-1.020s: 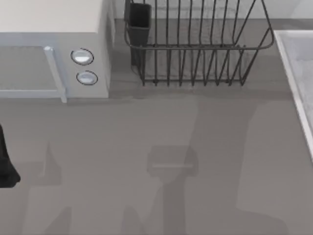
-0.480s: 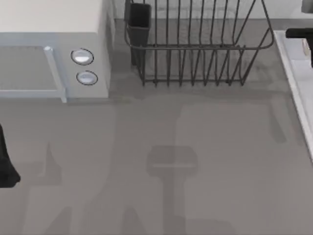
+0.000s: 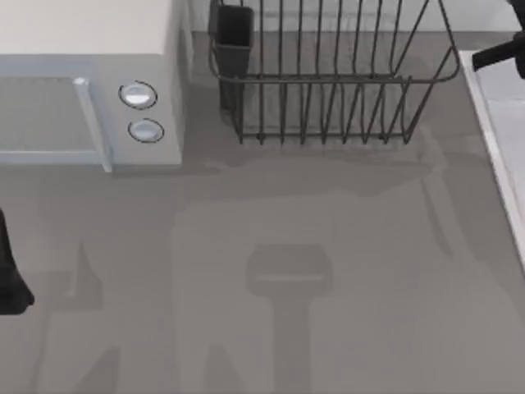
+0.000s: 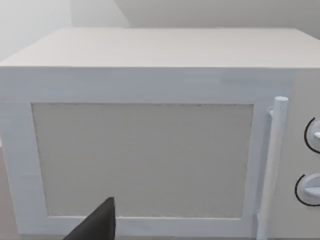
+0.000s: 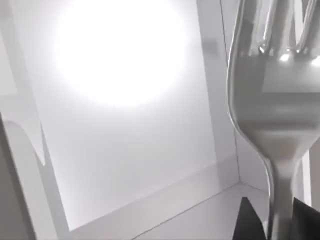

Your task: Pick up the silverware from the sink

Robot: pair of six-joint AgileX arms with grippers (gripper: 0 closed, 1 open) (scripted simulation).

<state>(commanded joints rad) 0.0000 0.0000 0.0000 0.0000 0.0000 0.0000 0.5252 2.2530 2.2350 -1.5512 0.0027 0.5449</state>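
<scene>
A: Starting at the left, what is there?
B: The left arm (image 3: 10,271) sits parked at the table's left edge. A dark fingertip (image 4: 97,225) of the left gripper pokes up before the microwave (image 3: 90,74), whose door lies straight ahead of it. Whether its jaws are spread or closed, I cannot tell.

A: And in the middle?
B: Bare grey counter (image 3: 287,279), with the rack (image 3: 328,74) at the back, right of the microwave.

A: The right side?
B: The sink (image 3: 496,123) runs along the right edge. A dark part of the right arm (image 3: 500,53) reaches in over its far corner.

A: Where is the fork?
B: The fork (image 5: 275,115) is pinched by its handle between the right gripper (image 5: 272,220) fingers, pressed against it on both sides. It stands up out of the jaws, tines away from them, with the pale sink floor (image 5: 125,100) beyond and not touching it.
</scene>
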